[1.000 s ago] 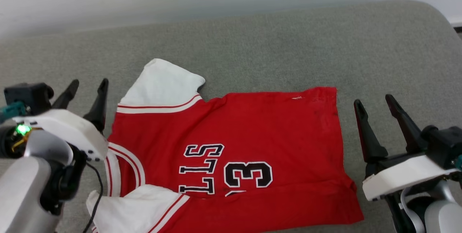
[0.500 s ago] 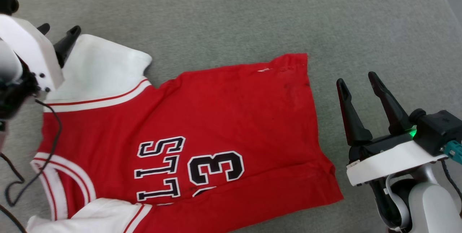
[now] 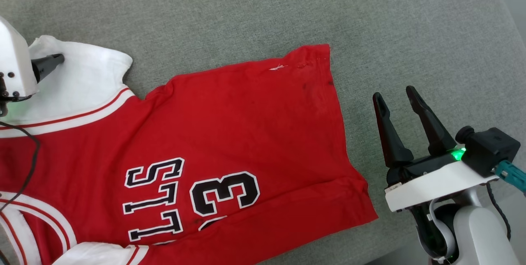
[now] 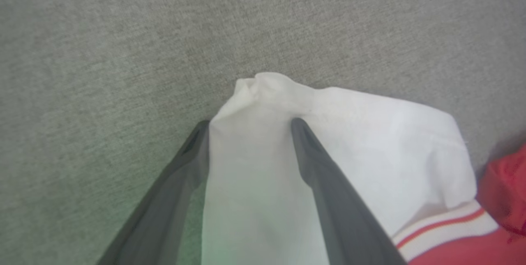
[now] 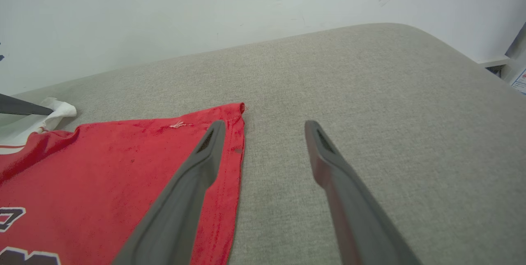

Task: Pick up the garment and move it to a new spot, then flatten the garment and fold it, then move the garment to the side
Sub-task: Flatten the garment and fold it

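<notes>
Left gripper (image 4: 250, 122), largely cropped, astride garment (image 4: 370, 133)

One garment (image 3: 230, 133), two pincers (image 4: 249, 125) (image 3: 394, 93)

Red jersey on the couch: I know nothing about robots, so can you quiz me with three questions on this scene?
1. True or false: the right gripper is clamped on the red jersey T-shirt.
2. What lies between the left gripper's open fingers? A) white sleeve B) collar C) bottom hem
3. Fill in: the shirt lies on a ___ fabric cushion.
Key: 1 false, it stands open beside the shirt; 2 A; 3 gray.
</notes>
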